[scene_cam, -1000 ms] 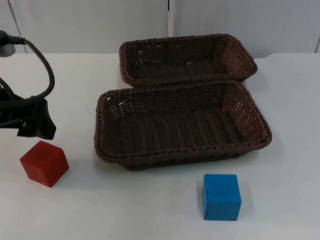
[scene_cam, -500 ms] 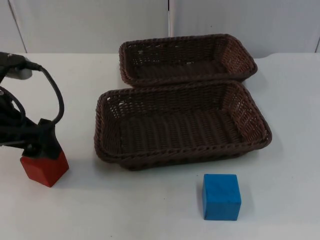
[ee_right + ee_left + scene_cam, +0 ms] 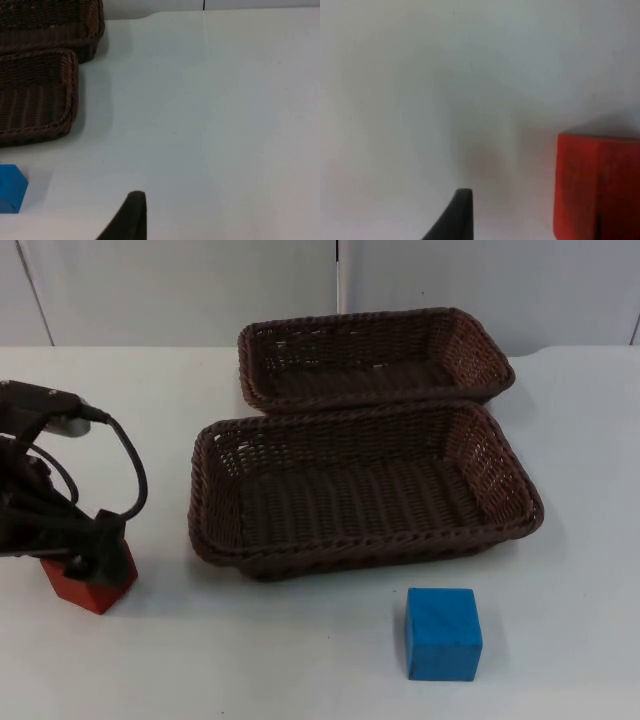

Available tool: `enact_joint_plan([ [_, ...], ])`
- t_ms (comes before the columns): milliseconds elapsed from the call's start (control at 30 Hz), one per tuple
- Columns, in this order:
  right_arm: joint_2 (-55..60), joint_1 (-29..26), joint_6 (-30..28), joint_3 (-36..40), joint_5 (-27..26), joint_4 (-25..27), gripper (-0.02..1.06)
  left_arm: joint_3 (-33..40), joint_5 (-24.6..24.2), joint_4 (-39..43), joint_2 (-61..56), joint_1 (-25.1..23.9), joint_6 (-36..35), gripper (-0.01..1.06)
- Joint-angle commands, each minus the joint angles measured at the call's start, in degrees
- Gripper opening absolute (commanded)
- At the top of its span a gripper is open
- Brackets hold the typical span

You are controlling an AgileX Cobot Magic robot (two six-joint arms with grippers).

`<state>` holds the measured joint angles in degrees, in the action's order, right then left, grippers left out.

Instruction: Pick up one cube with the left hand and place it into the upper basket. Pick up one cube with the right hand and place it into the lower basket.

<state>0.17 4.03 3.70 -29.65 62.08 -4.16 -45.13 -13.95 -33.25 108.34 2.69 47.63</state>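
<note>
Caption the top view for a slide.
Left gripper down on the red cube; blue cube waits before both baskets.

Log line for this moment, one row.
left gripper: down on red cube | right gripper: waiting above table | blue cube: on table, untouched | both baskets: empty

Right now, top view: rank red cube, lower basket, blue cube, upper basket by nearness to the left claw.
1. Red cube: directly under the left claw, at the table's left.
2. Lower basket: to the claw's right, mid-table.
3. Upper basket and blue cube: both farther, too close to call; the basket sits toward the wall, the cube at the near edge, right.
</note>
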Motion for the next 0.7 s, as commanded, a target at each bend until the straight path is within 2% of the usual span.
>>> enact_joint_plan([
  [0,-0.17,-0.3,-0.43,0.08,-0.28,0.13,1.04,-1.19,0.28,-0.88,1.93,0.1,0.21,1.05],
  [367,-0.17,-0.3,-0.43,0.08,-0.28,0.13,1.04,-1.45,1.3,-0.78,4.47,0.1,0.21,1.05],
  [433,-0.17,-0.3,-0.43,0.08,-0.28,0.13,1.04,-1.45,1.31,-0.78,4.47,0.1,0.21,1.02],
  [500,-0.17,-0.3,-0.43,0.08,-0.28,0.13,1.04,-1.45,1.31,-0.78,4.47,0.1,0.21,0.92],
  [533,-0.17,-0.3,-0.43,0.08,-0.28,0.13,1.04,-1.45,1.31,-0.78,4.47,0.1,0.21,0.92],
  [667,-0.17,-0.3,-0.43,0.08,-0.28,0.13,1.04,-1.45,0.46,-0.78,4.04,0.1,0.03,0.41],
])
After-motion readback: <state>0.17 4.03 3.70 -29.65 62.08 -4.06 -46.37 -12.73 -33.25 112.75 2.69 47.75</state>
